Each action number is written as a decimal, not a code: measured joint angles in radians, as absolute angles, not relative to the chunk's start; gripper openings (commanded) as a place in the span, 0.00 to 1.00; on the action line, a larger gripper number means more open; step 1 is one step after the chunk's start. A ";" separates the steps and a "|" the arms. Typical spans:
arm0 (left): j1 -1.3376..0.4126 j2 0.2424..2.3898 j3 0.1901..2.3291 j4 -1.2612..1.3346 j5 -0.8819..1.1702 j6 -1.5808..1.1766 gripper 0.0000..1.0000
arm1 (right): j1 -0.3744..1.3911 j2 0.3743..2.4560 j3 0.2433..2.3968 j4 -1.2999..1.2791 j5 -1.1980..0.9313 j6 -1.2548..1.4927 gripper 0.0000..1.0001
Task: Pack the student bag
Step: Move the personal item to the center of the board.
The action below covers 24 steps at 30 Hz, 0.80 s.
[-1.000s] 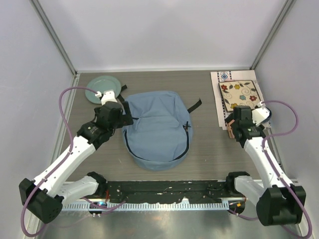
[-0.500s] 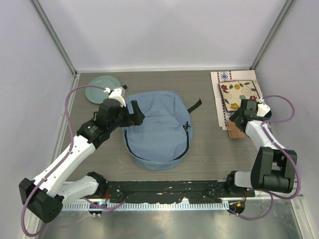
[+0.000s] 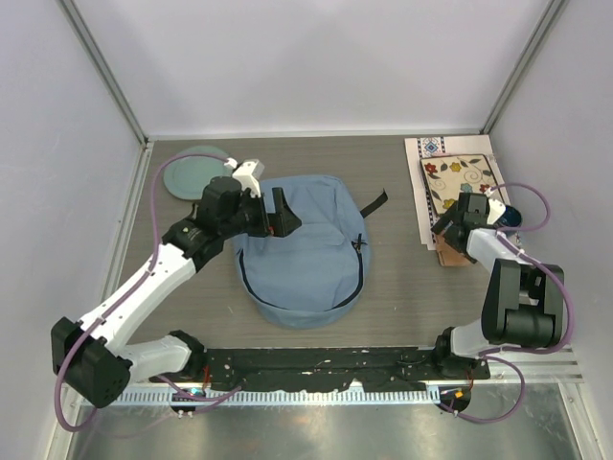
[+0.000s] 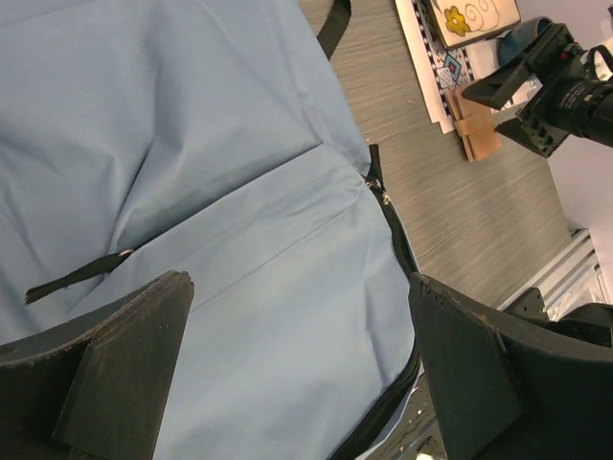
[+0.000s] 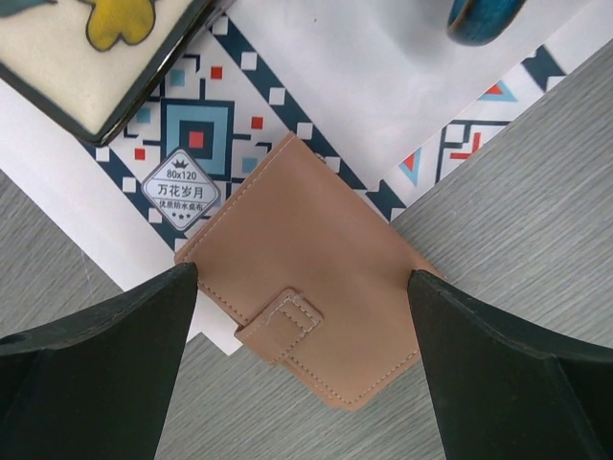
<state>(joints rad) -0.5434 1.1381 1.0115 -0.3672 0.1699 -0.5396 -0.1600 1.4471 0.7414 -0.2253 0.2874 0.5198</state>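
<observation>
At the far-left corner of the tabletop [image 3: 402, 287] I see a pale green plate [image 3: 187, 175] lying flat, just beside my left arm. The left gripper [image 3: 279, 218] hangs over the far-left part of the student bag [image 3: 306, 259] with its jaws spread wide and nothing between them; through the wrist camera only blue fabric shows between the two fingers [image 4: 115, 369]. The bag lies flat in the middle of the tabletop, a little left of centre, its rounded end toward the near edge. A dark zipper [image 4: 388, 206] runs down the bag's right side and around its near end, and I cannot tell whether it is fully closed. A black strap [image 3: 375, 203] pokes out from the bag's far-right side onto the wood. Toward the far-right corner lies a white sheet with blue geometric print [image 5: 383, 86], and on it rests a cream floral-patterned board [image 3: 462, 179] with a dark rim. A tan wallet [image 5: 297, 249] with a stitched tab lies half on the sheet's near edge, half on the bare tabletop. The right gripper [image 5: 305, 374] hovers directly above the wallet, jaws wide apart and empty. A dark blue round thing [image 3: 507, 213] sits at the sheet's right edge, too cropped to identify.
</observation>
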 measured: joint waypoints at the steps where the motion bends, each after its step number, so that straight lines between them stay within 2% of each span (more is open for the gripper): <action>1: -0.545 1.150 1.014 -0.360 0.179 -0.540 1.00 | -0.161 1.447 0.736 -0.219 0.276 0.517 0.96; 6: -0.564 1.209 1.038 -0.342 0.203 -0.541 1.00 | -0.168 1.435 0.701 -0.178 0.207 0.501 0.93; 14: -0.634 1.328 1.114 -0.303 0.205 -0.542 1.00 | -0.170 1.338 0.625 -0.157 0.011 0.504 0.79; 21: -0.735 1.502 1.237 -0.279 0.202 -0.547 1.00 | -0.167 1.309 0.590 -0.141 -0.170 0.509 0.72; 24: -0.774 1.565 1.287 -0.278 0.202 -0.548 1.00 | -0.163 1.296 0.581 -0.146 -0.221 0.511 0.73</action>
<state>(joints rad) -0.7742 1.5646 1.2873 -0.2775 0.2016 -0.5480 -0.1627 1.2964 0.5812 -0.1455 -0.2211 0.5106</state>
